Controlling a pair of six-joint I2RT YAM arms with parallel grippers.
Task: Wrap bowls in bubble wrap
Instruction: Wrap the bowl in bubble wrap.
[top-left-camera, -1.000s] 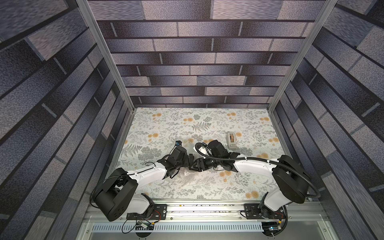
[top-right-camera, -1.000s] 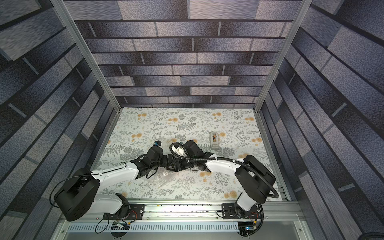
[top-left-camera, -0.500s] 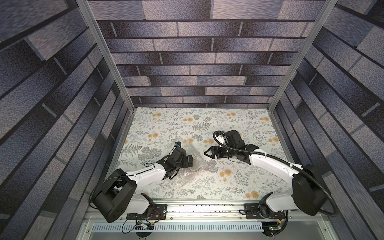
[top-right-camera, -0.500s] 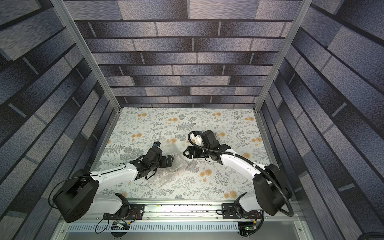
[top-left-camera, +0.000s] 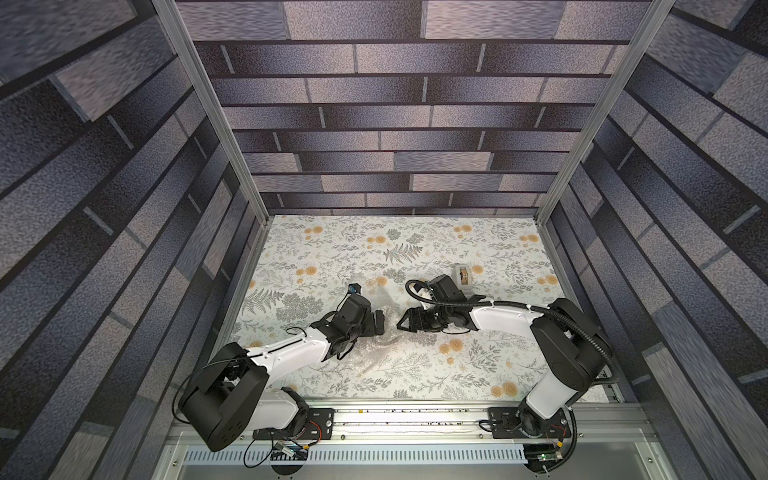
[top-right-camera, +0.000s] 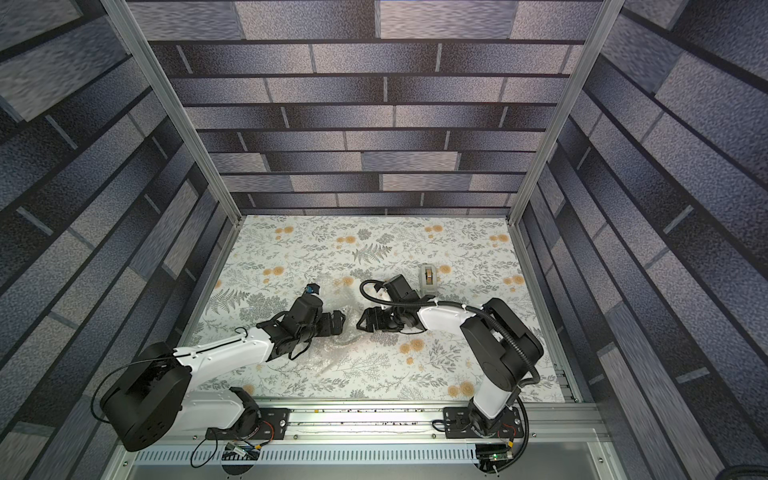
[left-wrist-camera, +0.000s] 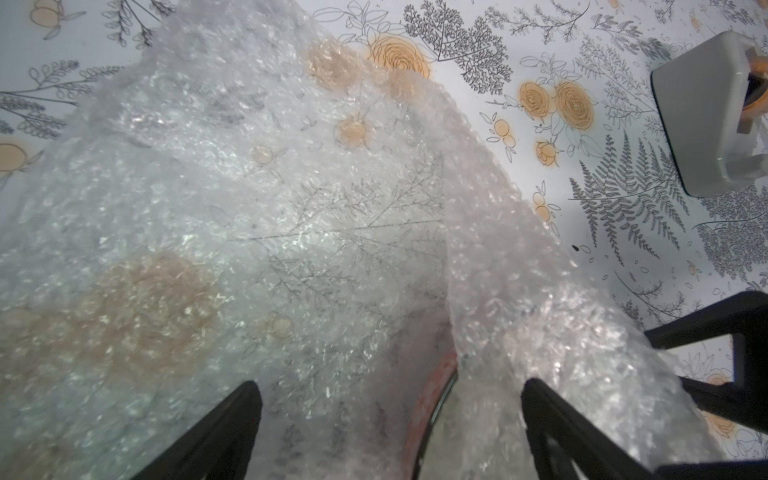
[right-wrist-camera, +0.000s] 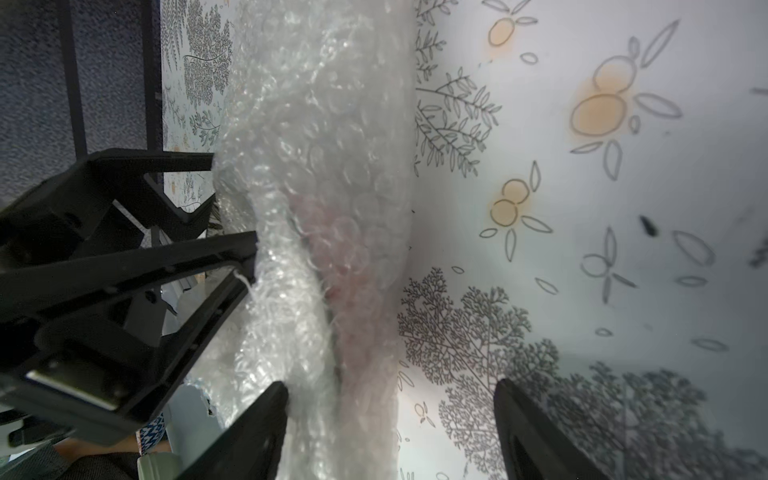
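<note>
Right gripper (top-left-camera: 402, 325) returns to the bubble wrap (top-left-camera: 380, 353), jaws apart.
My left gripper (top-left-camera: 379, 322) gapes too — 2 flanking the bowl (left-wrist-camera: 432, 395) to tuck.

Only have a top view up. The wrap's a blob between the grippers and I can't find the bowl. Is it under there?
Observer: Seems so. The left wrist view shows a curved reddish rim, apparently the bowl. It sits under the bubble wrap, between the open jaws of the left gripper.
Operator: Covered on the right side too?
Observer: The right wrist view shows only a pinkish blur through the bubble wrap there, no bare rim.
Operator: Right gripper pinching anything?
Observer: No. In its own wrist view the right gripper is open. The wrap runs beside one finger, and nothing is clamped.
</note>
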